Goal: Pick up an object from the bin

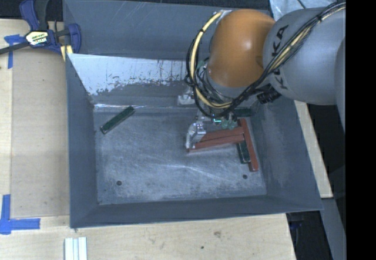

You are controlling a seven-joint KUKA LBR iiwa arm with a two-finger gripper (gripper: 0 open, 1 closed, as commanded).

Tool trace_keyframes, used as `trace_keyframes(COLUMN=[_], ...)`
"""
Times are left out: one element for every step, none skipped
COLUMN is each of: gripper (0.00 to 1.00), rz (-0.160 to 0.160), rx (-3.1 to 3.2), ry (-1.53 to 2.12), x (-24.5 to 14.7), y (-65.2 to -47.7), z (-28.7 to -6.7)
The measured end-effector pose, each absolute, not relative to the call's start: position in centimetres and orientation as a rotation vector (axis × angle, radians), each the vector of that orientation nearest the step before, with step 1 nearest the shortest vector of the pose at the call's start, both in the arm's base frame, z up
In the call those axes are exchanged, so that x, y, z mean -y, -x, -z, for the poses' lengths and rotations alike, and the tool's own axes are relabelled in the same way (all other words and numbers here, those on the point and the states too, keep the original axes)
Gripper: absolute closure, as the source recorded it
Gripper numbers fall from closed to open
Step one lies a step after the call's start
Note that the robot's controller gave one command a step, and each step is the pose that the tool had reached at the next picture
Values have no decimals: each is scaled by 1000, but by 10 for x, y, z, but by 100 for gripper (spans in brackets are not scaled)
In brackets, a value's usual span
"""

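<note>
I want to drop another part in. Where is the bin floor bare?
The floor is bare across the middle and lower left, between the green strip and the gripper. It is crowded on the right, where reddish-brown bars lie by the gripper.

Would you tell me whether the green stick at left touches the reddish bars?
Apart. The camera view shows bare floor of the bin between the green stick and the reddish bars.

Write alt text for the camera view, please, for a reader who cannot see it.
A robot arm reaches from the right into a grey metal bin, its jaws low beside three red-brown bars near the right wall. A green stick lies apart, upper left.
</note>
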State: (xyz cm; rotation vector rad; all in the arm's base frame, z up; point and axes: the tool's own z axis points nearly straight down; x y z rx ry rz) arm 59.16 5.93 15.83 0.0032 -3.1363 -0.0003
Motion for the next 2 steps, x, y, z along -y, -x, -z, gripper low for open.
trace_keyframes(gripper=[0, 0], rz=[1, 2], rx=[3145, 3152], ry=[-2, -48], x=[-59, -15], y=[-594, -597], z=[-163, -115])
